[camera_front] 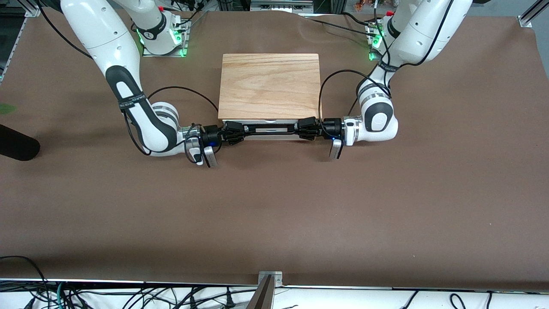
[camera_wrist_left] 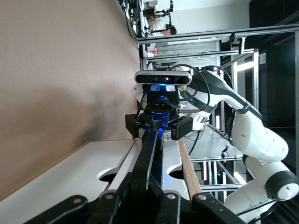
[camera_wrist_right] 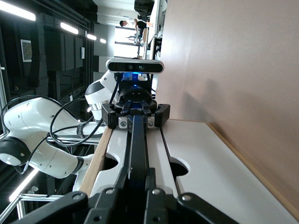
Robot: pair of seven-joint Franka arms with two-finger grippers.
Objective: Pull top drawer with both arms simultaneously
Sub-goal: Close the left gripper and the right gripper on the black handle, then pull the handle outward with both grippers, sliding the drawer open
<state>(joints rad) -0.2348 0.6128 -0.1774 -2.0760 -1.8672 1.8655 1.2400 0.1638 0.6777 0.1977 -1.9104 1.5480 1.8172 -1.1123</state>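
Observation:
The top drawer (camera_front: 283, 123) shows as a thin white front just under the wooden cabinet top (camera_front: 269, 86). Its long black handle (camera_front: 270, 131) runs along that front. My right gripper (camera_front: 238, 130) is shut on the handle's end toward the right arm's side. My left gripper (camera_front: 305, 128) is shut on the other end. In the left wrist view the left gripper (camera_wrist_left: 149, 198) clamps the handle (camera_wrist_left: 148, 154) against the white drawer front (camera_wrist_left: 170, 161), with the right gripper (camera_wrist_left: 159, 127) facing it. In the right wrist view the right gripper (camera_wrist_right: 140, 193) clamps the handle (camera_wrist_right: 138, 149), facing the left gripper (camera_wrist_right: 135, 116).
A second white panel without a handle (camera_wrist_left: 79, 163) (camera_wrist_right: 210, 163) sits below the top drawer. The brown table (camera_front: 274, 214) stretches wide between the cabinet and the front camera. A dark object (camera_front: 17, 146) lies at the table's edge on the right arm's side.

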